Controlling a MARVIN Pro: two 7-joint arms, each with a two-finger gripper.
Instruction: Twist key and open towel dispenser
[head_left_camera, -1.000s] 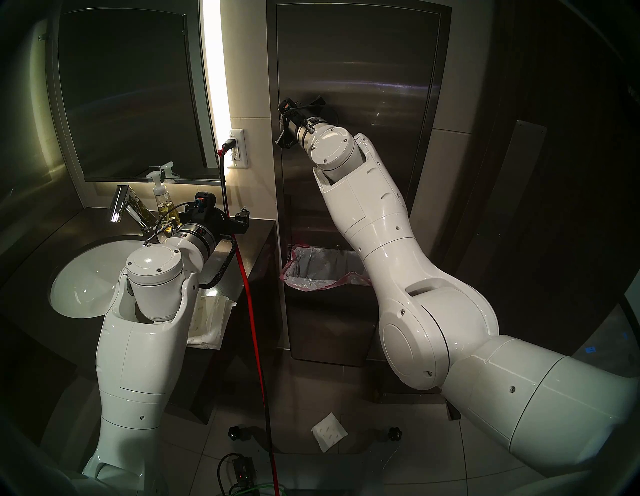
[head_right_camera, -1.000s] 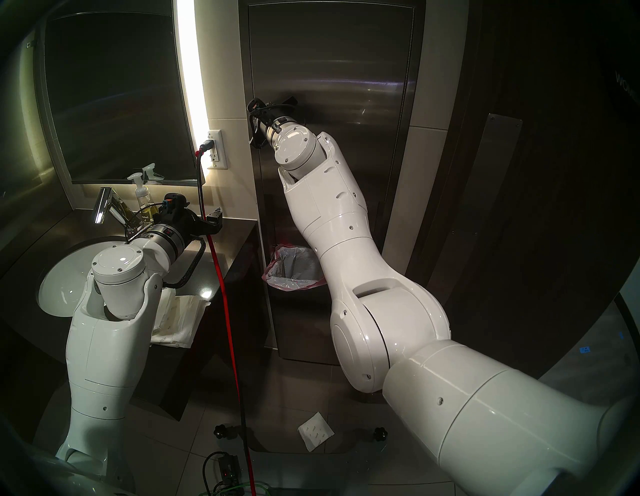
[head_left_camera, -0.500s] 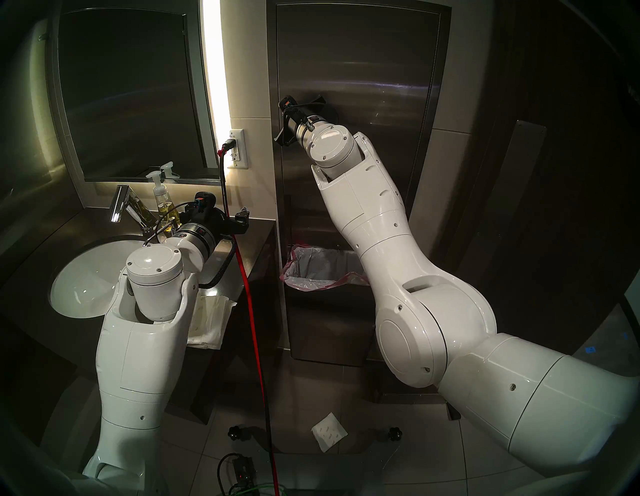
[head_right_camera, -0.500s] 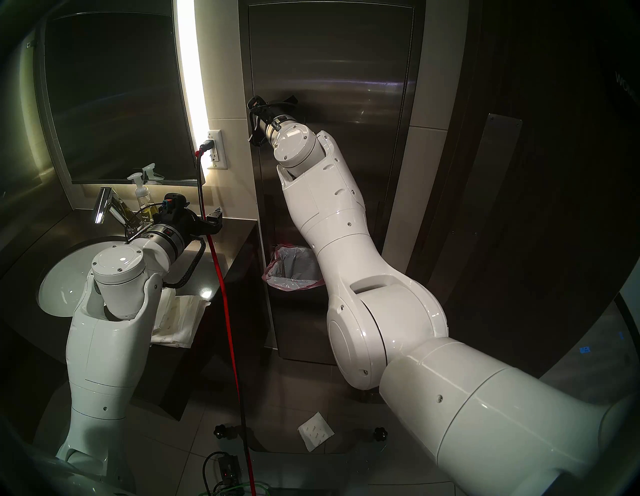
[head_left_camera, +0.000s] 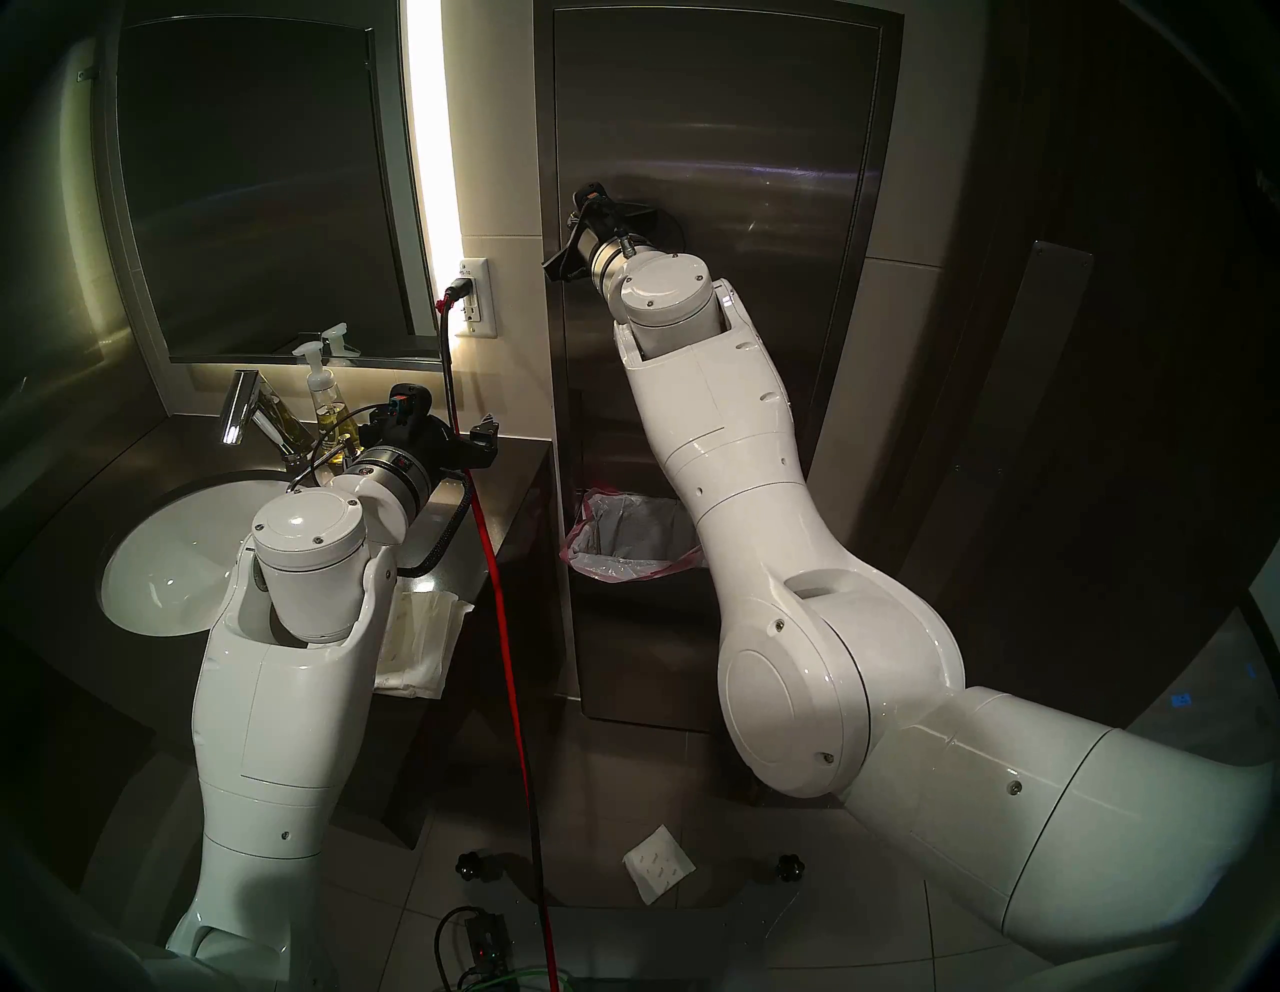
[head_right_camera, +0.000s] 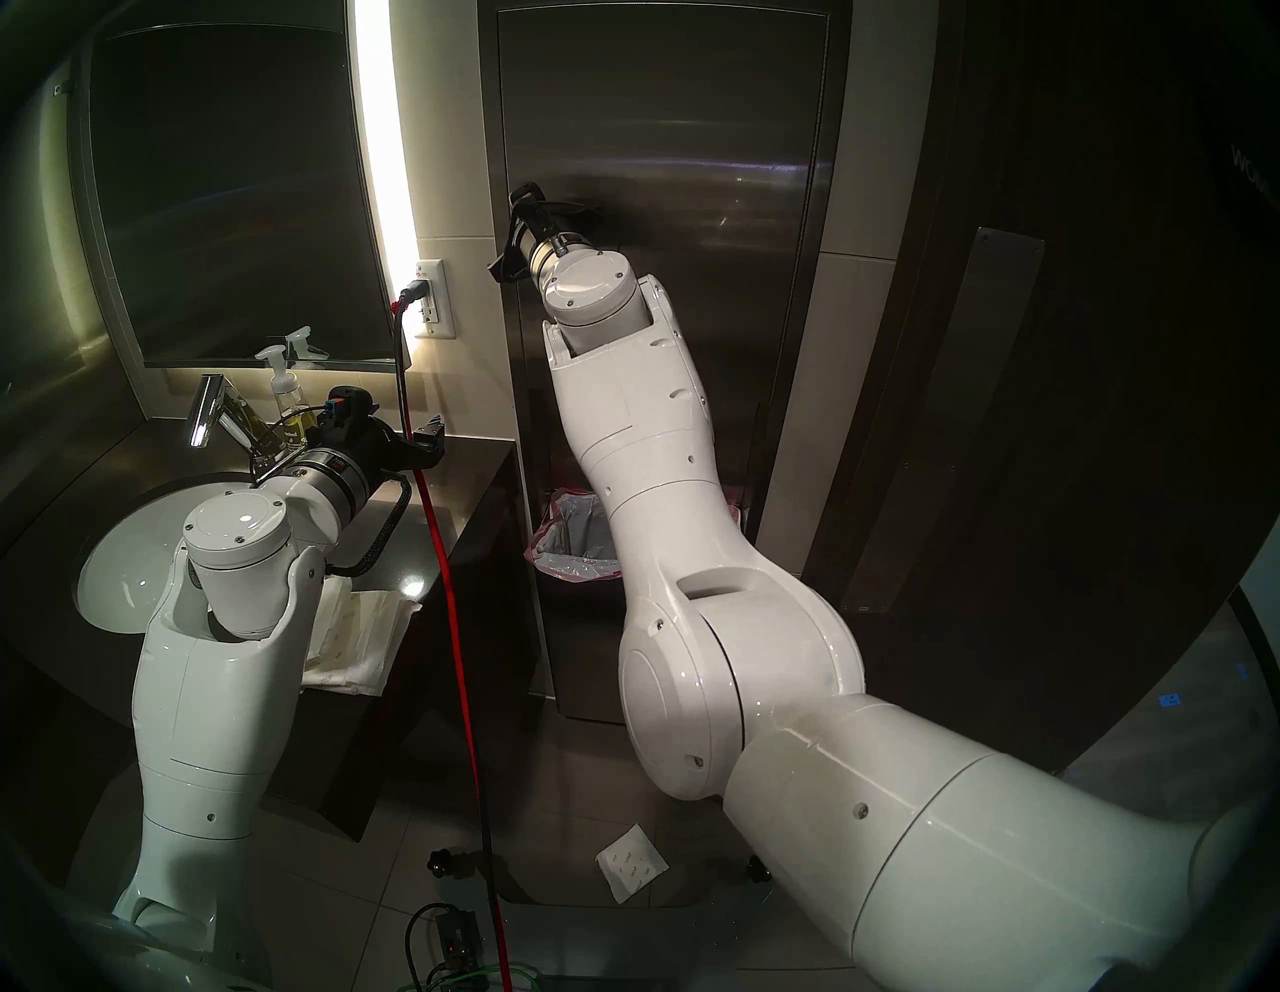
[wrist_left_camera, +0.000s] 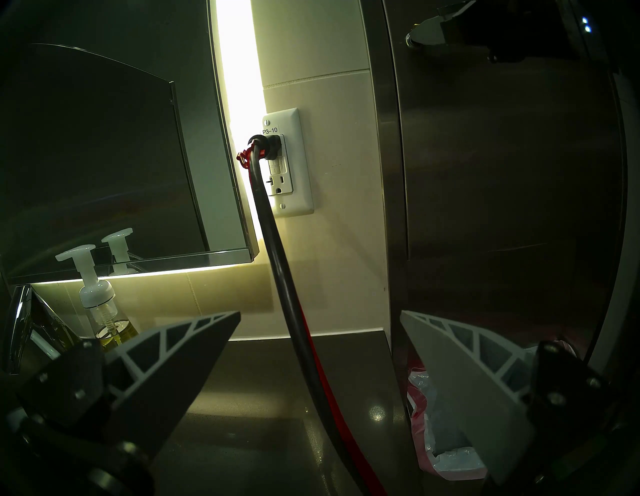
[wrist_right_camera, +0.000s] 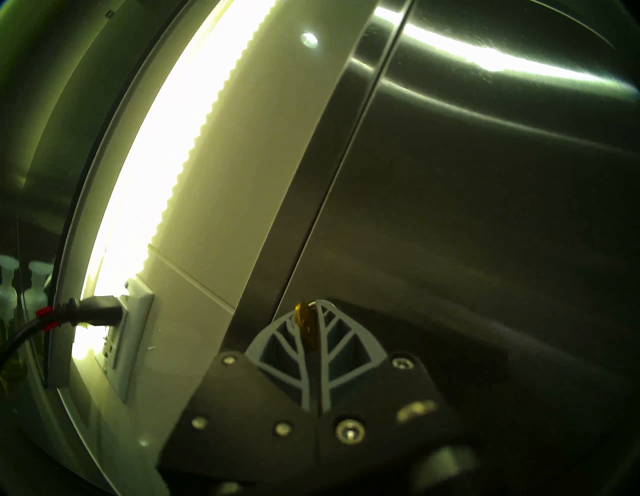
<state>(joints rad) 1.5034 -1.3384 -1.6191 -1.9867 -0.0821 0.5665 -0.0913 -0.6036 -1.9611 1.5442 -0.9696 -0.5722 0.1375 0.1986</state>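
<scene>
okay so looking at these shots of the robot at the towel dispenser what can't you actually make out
- Lock cylinder: hidden in the right wrist view behind the right gripper shut on the key; only the key's brass head shows.
- Key and lock in both head views: covered by the right wrist, and too small.
- Inside of the towel dispenser: door closed, contents unseen.
- Whether the lock has released: no view shows it.
- Left gripper, open: the head views show only one side of it.
</scene>
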